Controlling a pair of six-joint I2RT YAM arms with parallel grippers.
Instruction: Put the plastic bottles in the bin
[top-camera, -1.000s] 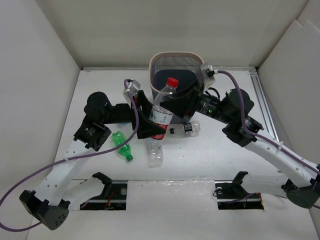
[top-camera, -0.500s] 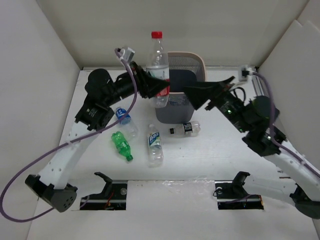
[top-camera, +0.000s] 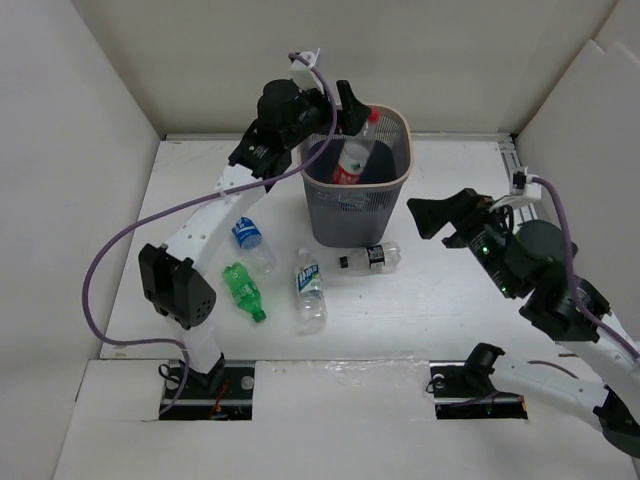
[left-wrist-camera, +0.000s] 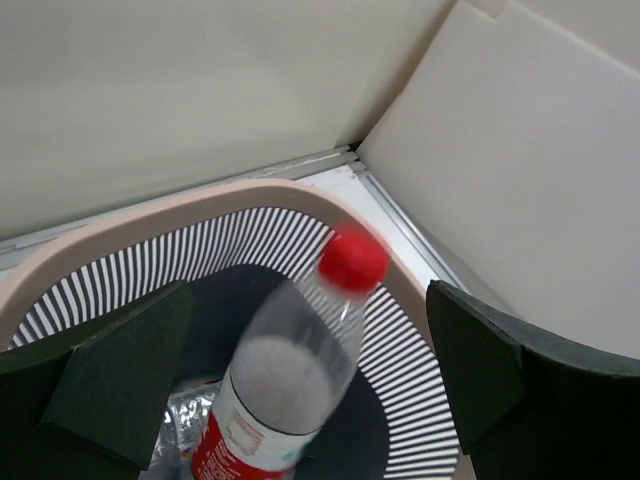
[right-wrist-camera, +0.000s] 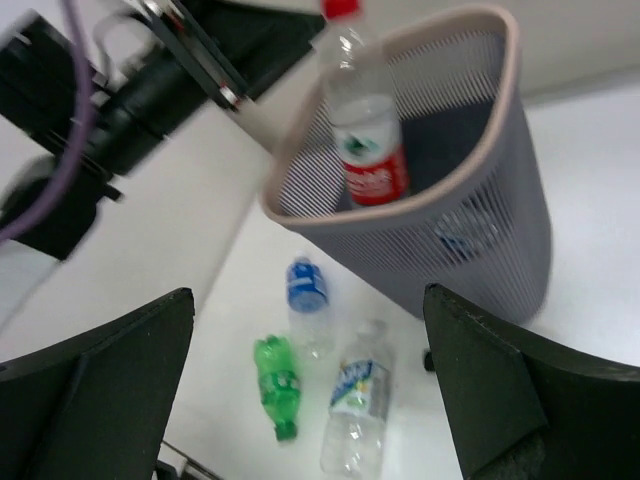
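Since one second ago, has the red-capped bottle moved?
Yes. The red-capped bottle went from the near side of the bin, away from the arm bases, and now leans tilted inside it.

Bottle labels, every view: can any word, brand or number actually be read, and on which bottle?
The red-capped bottle in the bin: white print on red label, too blurred to read.
The white-blue labelled bottle: print too small to read.
The black-labelled bottle: too small to read.
The blue-labelled bottle, green bottle: nothing legible.
No other text visible.
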